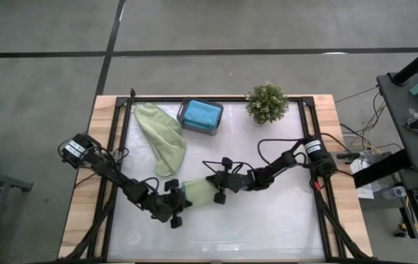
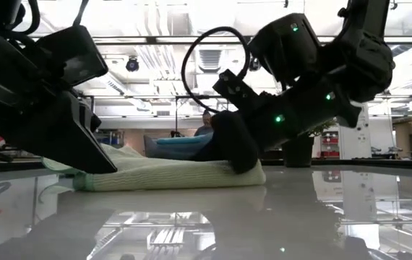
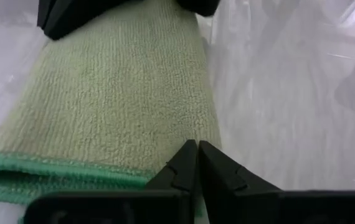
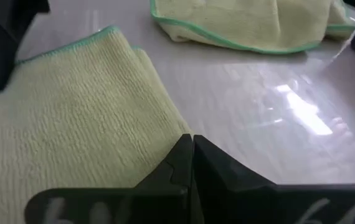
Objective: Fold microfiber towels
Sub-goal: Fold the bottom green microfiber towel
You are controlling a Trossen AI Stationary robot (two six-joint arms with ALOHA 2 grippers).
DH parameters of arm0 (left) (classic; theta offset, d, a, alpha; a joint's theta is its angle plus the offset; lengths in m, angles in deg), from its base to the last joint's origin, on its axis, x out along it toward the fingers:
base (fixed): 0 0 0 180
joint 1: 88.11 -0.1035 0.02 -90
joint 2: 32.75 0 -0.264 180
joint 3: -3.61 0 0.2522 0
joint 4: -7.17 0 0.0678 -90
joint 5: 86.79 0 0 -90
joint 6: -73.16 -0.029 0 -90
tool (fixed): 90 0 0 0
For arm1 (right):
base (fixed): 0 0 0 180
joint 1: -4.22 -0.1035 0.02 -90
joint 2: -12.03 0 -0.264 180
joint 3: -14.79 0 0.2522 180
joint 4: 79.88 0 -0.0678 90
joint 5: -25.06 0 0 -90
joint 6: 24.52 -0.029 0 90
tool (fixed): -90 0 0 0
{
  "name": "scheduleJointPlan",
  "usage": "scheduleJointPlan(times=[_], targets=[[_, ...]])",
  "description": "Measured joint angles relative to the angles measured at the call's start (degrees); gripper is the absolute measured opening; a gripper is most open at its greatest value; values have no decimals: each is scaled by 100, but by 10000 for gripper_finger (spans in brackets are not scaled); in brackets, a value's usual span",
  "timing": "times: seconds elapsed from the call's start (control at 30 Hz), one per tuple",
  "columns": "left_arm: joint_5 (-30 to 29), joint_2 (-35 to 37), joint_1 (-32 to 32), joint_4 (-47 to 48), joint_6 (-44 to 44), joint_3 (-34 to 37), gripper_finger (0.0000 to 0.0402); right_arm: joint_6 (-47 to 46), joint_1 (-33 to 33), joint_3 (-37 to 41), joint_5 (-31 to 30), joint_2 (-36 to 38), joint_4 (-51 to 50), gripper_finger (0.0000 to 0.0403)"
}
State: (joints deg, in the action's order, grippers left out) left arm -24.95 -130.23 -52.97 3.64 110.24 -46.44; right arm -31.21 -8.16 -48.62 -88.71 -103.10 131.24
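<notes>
1. Sage-green folded towel point(image 1: 198, 192) lies flat on the white table point(image 1: 268, 227), near the table's middle, between the two grippers. Its long axis runs left-right in the high view, one short end toward each arm.
2. Left gripper point(image 1: 175, 199) sits at the towel's left end. In the left wrist view its fingers point(image 3: 184, 165) are pressed together at the towel's edge, beside the darker green hem; whether any fabric is caught between them cannot be told.
3. Right gripper point(image 1: 219, 189) sits at the towel's right end. In the right wrist view its fingers point(image 4: 180, 163) are likewise pressed together at the towel's border; a pinch on the cloth cannot be confirmed.
4. In the low view the towel reads as a low, flat slab on the glossy surface, with both grippers down at its ends.
5. Second sage-green towel point(image 1: 161, 136) lies loose and crumpled toward the table's far left. Its long axis runs from the far edge toward the middle, the near tip ending just short of the folded towel.
6. Teal-blue towels point(image 1: 200, 114) rest in a dark grey tray point(image 1: 213, 130) at the far edge, just beside the loose towel.
7. Small potted plant point(image 1: 266, 103) stands to the right of the tray, apart from it.
</notes>
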Motion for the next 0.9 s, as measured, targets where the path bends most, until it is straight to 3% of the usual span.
scheduleJointPlan(times=[0.23,0.53,0.9], targets=[[135,707,7,83,-548,-7,4,180,-26,64,-21,824,-816,9],[-1068,746,-196,357,-1186,12,4,349,-314,85,17,1508,-1143,9],[-1157,6,-570,465,-748,14,4,213,-126,85,-341,631,-978,9]])
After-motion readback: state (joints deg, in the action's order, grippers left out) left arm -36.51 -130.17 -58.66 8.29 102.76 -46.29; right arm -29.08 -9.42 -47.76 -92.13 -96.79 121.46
